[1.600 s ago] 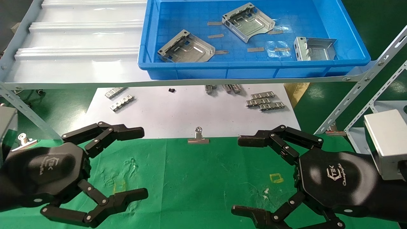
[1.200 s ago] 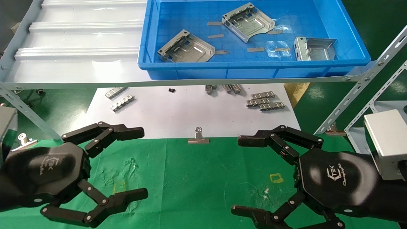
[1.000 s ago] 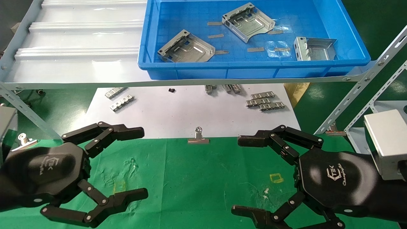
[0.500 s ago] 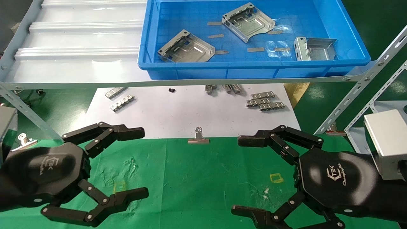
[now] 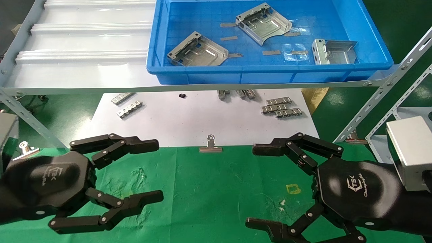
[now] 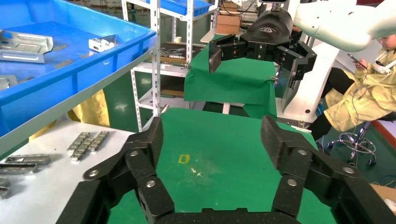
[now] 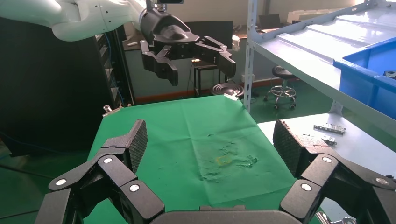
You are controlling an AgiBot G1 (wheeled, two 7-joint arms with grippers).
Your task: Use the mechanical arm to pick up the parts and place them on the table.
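Note:
Three silver stamped parts lie in the blue bin (image 5: 270,72) on the shelf: one at the front left (image 5: 197,51), one at the back middle (image 5: 263,23), one at the right (image 5: 334,51). My right gripper (image 5: 258,185) hovers open and empty over the green table (image 5: 209,189) at the lower right; its own wrist view shows its jaws wide apart (image 7: 210,140). My left gripper (image 5: 157,170) hovers open and empty at the lower left, jaws apart in its wrist view (image 6: 212,135). Both are well below and in front of the bin.
A white paper sheet (image 5: 202,118) lies under the shelf with small ridged metal strips (image 5: 281,108) and a silver binder clip (image 5: 210,145) at its front edge. The white ribbed shelf (image 5: 84,50) spans the back left. Slotted shelf struts (image 5: 388,98) run at the right.
My left gripper's fingers have drawn somewhat closer together and shifted slightly right. My right gripper and the parts have not moved.

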